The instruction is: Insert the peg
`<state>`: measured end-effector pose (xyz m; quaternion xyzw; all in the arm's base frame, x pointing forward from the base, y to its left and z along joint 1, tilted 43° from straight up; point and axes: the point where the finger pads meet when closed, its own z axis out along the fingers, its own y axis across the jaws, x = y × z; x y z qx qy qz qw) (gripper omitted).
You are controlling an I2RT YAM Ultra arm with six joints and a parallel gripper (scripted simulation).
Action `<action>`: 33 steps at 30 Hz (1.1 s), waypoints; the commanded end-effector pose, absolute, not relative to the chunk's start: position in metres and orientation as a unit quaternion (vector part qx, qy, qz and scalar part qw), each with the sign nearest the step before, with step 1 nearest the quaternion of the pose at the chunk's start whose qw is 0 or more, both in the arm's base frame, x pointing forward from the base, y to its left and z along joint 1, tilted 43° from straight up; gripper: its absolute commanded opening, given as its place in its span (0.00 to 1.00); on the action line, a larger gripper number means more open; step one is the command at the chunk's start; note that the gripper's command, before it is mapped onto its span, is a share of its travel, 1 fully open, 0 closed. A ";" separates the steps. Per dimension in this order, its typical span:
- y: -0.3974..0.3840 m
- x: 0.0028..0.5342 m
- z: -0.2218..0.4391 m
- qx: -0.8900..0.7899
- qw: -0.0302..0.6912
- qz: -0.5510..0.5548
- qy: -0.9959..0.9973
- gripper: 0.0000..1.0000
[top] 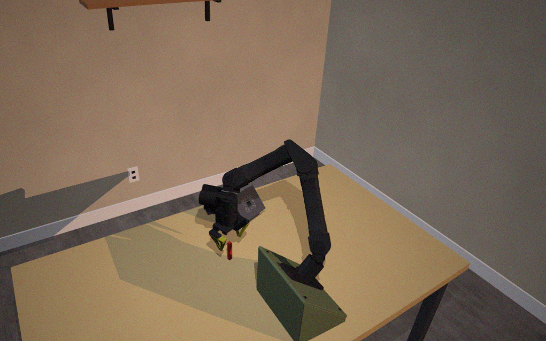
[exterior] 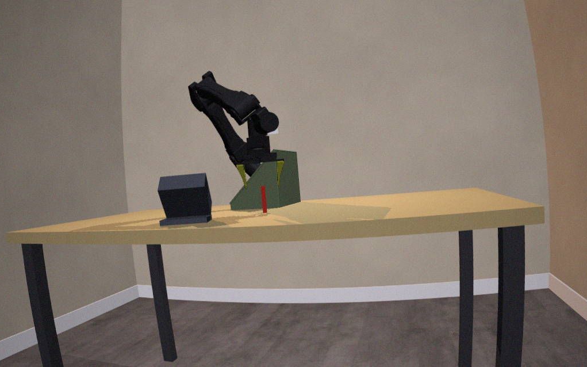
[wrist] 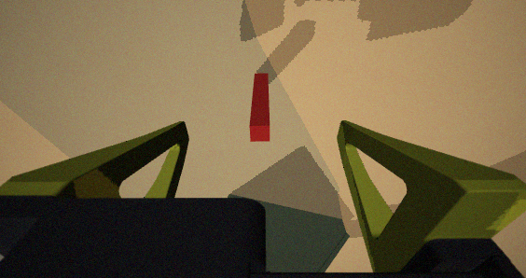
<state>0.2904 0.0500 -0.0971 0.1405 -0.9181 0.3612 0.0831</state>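
Note:
A small red peg [top: 229, 250] [exterior: 263, 198] [wrist: 260, 107] stands upright on the table [top: 393, 262], free of the fingers. My gripper [top: 230, 236] [exterior: 261, 175] [wrist: 262, 129] is open and empty, with its yellow-green fingers pointing down. It hangs just above the peg, which shows centred between the two fingers in the wrist view. The dark sloped panel [top: 283, 292] [exterior: 286, 182] stands on the table behind the peg in the top view. I can make out its hole.
The dark sloped panel stands on the table left of the peg in the exterior view. The table edges are near on the front and right. A wooden shelf [top: 139, 3] hangs high on the wall.

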 end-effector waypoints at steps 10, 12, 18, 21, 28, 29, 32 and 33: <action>0.047 0.292 -0.109 0.149 0.072 0.361 -0.918 1.00; 0.048 0.293 -0.104 0.143 0.077 0.359 -0.919 0.89; 0.048 0.293 -0.104 0.143 0.077 0.359 -0.919 0.43; 0.048 0.293 -0.104 0.143 0.077 0.359 -0.919 0.09; 0.051 0.293 -0.100 0.145 0.075 0.360 -0.919 0.00; 0.055 0.293 -0.096 0.146 0.074 0.360 -0.918 0.00; 0.070 0.294 -0.080 0.149 0.072 0.361 -0.918 0.00; 0.075 0.294 -0.075 0.149 0.072 0.361 -0.918 0.00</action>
